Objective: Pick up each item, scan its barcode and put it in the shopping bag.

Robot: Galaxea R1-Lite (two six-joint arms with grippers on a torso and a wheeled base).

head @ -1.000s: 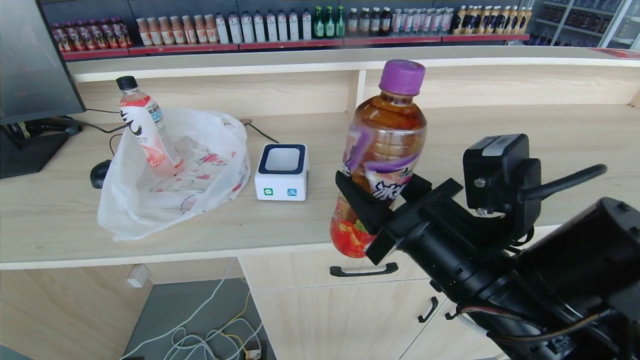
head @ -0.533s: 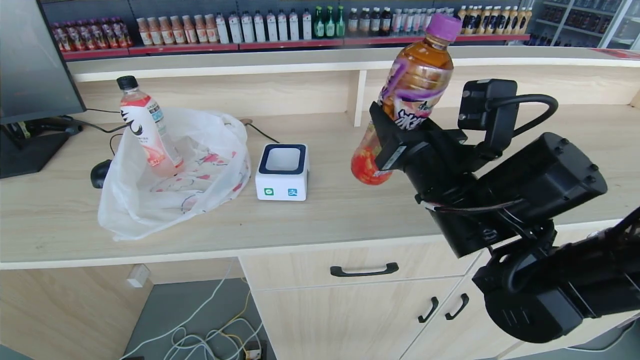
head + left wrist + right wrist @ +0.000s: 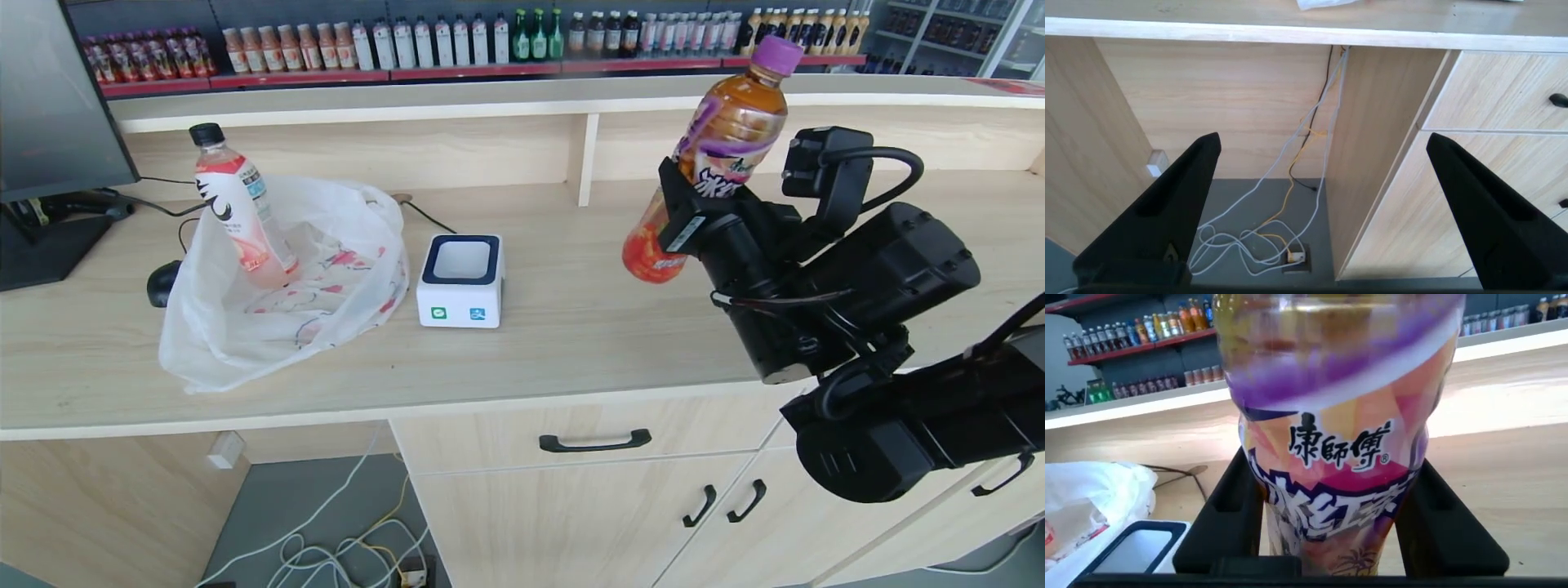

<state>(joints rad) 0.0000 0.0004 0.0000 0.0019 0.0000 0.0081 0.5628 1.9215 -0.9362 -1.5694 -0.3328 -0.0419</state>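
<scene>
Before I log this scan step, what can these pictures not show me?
- Barcode on the purple-capped bottle: not seen in head or right wrist view; the right gripper covers part of the label.
- Its cap: cut off by the picture's edge, right wrist view.
- Base of the pink bottle: veiled by the shopping bag, head view.

Purple-capped amber bottle (image 3: 727, 139), white scanner (image 3: 460, 282)

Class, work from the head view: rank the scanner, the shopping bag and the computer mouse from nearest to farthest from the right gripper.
Measured from the right gripper, which is shut on the purple-capped bottle:
1. scanner: mid-counter, to the gripper's left.
2. shopping bag: farther left, just past the scanner.
3. computer mouse: leftmost, at the bag's far edge.
</scene>
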